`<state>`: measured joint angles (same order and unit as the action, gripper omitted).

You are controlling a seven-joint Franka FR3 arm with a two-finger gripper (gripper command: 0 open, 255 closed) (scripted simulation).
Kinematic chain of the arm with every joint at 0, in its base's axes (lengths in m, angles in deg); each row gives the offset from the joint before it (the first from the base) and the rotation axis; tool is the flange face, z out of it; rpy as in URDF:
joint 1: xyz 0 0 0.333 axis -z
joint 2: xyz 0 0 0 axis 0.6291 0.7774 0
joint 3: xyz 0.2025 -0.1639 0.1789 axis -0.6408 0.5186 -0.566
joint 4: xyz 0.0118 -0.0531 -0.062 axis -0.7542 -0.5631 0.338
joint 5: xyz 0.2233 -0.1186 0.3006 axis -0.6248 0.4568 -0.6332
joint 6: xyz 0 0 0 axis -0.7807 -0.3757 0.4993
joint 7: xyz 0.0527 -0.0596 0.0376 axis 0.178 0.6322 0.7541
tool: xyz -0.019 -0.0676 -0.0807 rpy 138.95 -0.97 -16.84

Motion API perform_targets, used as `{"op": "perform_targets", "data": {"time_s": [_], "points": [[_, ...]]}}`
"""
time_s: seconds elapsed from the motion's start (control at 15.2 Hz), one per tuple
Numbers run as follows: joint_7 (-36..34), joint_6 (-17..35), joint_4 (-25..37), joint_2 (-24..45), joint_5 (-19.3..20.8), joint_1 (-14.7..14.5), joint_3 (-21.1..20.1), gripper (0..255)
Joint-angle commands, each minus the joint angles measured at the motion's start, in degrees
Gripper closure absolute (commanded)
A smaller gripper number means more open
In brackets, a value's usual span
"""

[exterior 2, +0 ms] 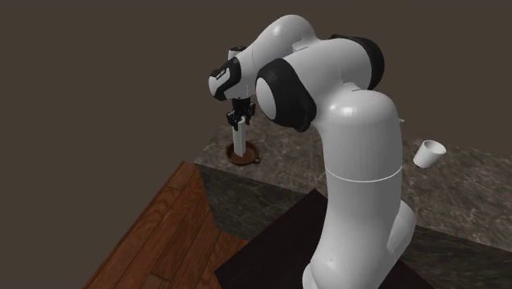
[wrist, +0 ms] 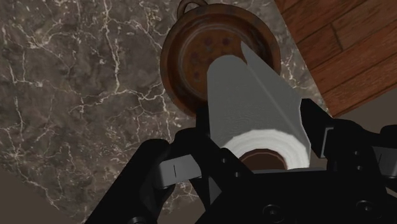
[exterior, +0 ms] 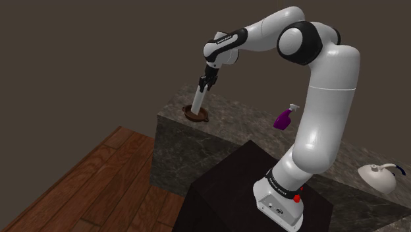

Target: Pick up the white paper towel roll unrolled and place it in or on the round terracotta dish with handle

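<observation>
Tool [exterior: 207, 83] clamped on paper towel roll [exterior: 199, 99] top; roll's lower end inside dish [exterior: 197, 117] rim.

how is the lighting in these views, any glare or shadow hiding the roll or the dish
Shoulder view: dim, no glare; the paper towel roll reads grey-white against the dark brown dish. Second exterior view: equally dim, the white arm brightest. Wrist view: the roll's side is shaded grey, its end lighter; the black gripper clasping it shows little detail.
</observation>
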<state>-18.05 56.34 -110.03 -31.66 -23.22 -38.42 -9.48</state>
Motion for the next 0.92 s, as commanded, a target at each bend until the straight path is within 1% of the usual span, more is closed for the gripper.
{"op": "perform_targets", "data": {"time_s": [0.0,0.07,0.4,0.66,0.86], "points": [[0.0,0.0,0.0,0.0,0.0,0.0,0.0,255],[0.0,0.0,0.0,0.0,0.0,0.0,0.0,0],[0.0,0.0,0.0,0.0,0.0,0.0,0.0,0],[-0.9,-5.8,2.2,-3.8,1.4,-0.4,0.7,0],[-0.9,-5.8,2.2,-3.8,1.4,-0.4,0.7,0]]}}
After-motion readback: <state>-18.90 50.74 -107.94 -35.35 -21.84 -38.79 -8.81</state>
